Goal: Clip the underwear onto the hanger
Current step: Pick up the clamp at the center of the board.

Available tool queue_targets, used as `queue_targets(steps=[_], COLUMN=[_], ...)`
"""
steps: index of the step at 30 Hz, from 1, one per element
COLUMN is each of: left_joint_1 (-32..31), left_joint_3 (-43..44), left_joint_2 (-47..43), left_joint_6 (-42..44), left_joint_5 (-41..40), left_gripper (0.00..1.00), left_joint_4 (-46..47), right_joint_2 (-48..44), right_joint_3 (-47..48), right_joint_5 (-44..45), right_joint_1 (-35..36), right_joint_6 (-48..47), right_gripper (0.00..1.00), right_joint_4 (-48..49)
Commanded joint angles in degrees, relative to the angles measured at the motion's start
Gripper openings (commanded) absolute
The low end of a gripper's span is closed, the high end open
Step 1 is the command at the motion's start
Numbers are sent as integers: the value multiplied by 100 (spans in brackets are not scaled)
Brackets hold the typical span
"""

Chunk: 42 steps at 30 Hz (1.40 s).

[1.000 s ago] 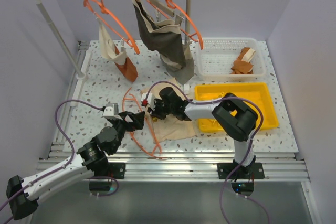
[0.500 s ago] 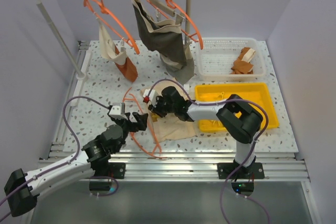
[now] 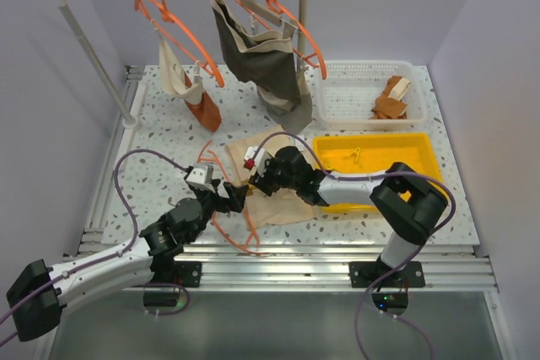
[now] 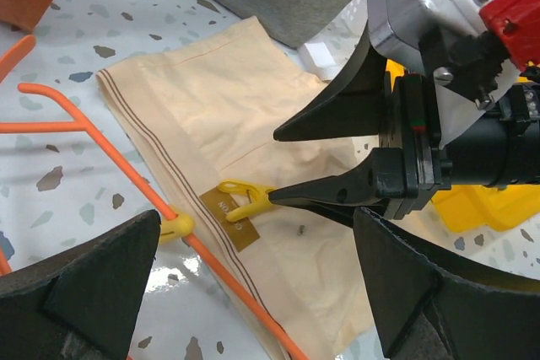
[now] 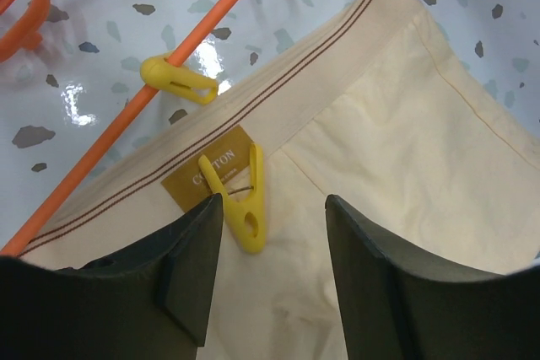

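The right gripper point(image 5: 274, 271) has just let its jaws spread to a moderate gap, and nothing sits between them now. A small yellow plastic clip point(image 5: 246, 208) lies on the brown label of the waistband, just inside one finger, so the clip looks freshly released. Over the same second the right arm has swung its elbow out toward the shallow yellow plastic tray point(image 3: 380, 138), and the left gripper point(image 4: 257, 242), jaws fully wide and empty, has come in close to the other arm's fingertips. The pale cream-beige cloth underwear point(image 5: 396, 124) lies flat on the speckled white table point(image 3: 160, 149). Its waistband runs alongside the bar of the thin bright orange wire hanger point(image 5: 219, 13), which also lies flat. A second yellow clip point(image 5: 179, 79) rides on that bar, just off the cloth. The released clip sits apart from the bar, and I cannot tell whether it bites the fabric, so the clipping is probably only partly done. Room is tight: the two grippers nearly meet over the waistband, the tray's rim is just beside the underwear, and the hanging dark grey-brown garment point(image 3: 270, 65) drops close behind. Bare table lies to the left of the hanger, while the hanger's near end is close to the table's front edge.
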Motion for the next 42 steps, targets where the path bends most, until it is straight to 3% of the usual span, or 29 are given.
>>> queue_targets(steps=[1,29,35,42], left_joint_1=[-3,6,6,6], left_joint_3=[-25,90,81,63], left_joint_2=[-117,-487,-460,-522], left_joint_6=[144,39,21,39], left_joint_5=[238,212,212,203], left_gripper=[100,100,100,100], left_joint_4=[432,-183,-201,-192], right_joint_2=[-331,530,662,601], right_joint_3=[-348,-200,-68,-182], right_joint_5=[155,-715,-794,-733], right_joint_1=[1,-139,-131,-139], right_joint_6=[106,-61,-78,-96], right_gripper=[56,47,39,22], right_joint_4=[553,931,826,983])
